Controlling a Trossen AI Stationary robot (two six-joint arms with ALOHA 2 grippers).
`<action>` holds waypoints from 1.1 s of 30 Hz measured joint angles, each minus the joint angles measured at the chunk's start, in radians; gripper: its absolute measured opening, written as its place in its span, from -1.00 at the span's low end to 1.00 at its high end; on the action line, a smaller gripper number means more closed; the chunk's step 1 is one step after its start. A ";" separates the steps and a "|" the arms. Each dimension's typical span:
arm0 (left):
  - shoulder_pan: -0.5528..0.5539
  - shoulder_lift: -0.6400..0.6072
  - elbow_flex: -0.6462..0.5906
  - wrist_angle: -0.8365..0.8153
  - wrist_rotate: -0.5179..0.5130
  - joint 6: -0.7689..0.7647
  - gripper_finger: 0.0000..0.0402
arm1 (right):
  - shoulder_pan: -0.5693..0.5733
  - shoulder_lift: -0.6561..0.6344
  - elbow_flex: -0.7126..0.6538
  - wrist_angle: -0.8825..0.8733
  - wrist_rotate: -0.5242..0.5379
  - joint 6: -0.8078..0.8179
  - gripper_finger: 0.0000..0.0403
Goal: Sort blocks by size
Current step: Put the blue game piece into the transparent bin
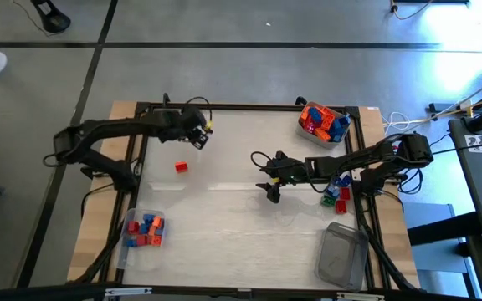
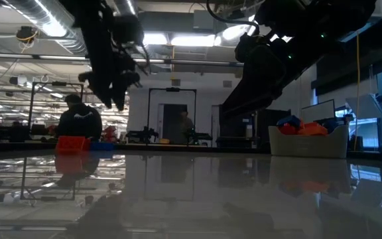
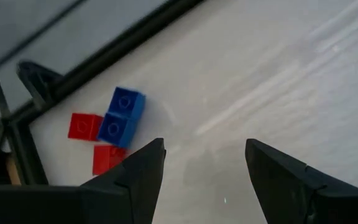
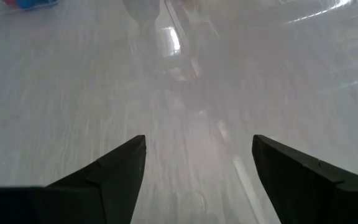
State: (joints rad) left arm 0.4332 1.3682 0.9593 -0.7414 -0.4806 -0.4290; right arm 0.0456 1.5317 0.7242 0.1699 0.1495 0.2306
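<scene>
Blocks are mid-sort: a red block (image 1: 181, 166) lies loose near the spread, empty left gripper (image 1: 201, 138), which should descend onto it; right gripper (image 1: 270, 190) waits spread.

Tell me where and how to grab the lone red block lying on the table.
Grip the red block across its two opposite side faces, coming straight down from above. It lies flat and alone on the bare table, nothing touching it, so open fingers should fit on either side. The open left gripper is nearest.

No readable text, label, brand, number or sign anywhere in these views
</scene>
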 joint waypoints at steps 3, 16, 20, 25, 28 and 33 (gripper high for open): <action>0.071 0.052 0.017 -0.003 0.065 0.018 0.05 | 0.000 0.000 0.000 0.000 0.000 0.000 0.46; 0.233 0.245 0.105 0.016 0.100 0.093 -0.01 | 0.000 0.000 0.000 0.000 0.000 -0.003 0.46; 0.250 0.299 0.106 0.034 0.084 0.096 -0.01 | 0.000 0.000 0.000 0.000 0.000 -0.004 0.46; 0.268 0.348 0.106 0.070 0.066 0.105 -0.01 | 0.000 0.000 0.000 -0.001 0.000 -0.004 0.46; 0.281 0.369 0.106 0.089 0.044 0.106 -0.01 | 0.000 0.000 0.000 -0.001 0.000 -0.004 0.46; 0.306 0.391 0.106 0.112 0.039 0.116 -0.01 | 0.000 0.000 0.000 -0.001 0.000 -0.004 0.46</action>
State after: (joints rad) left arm 0.7394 1.7590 1.0653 -0.6292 -0.4412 -0.3129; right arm 0.0456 1.5314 0.7242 0.1689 0.1497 0.2264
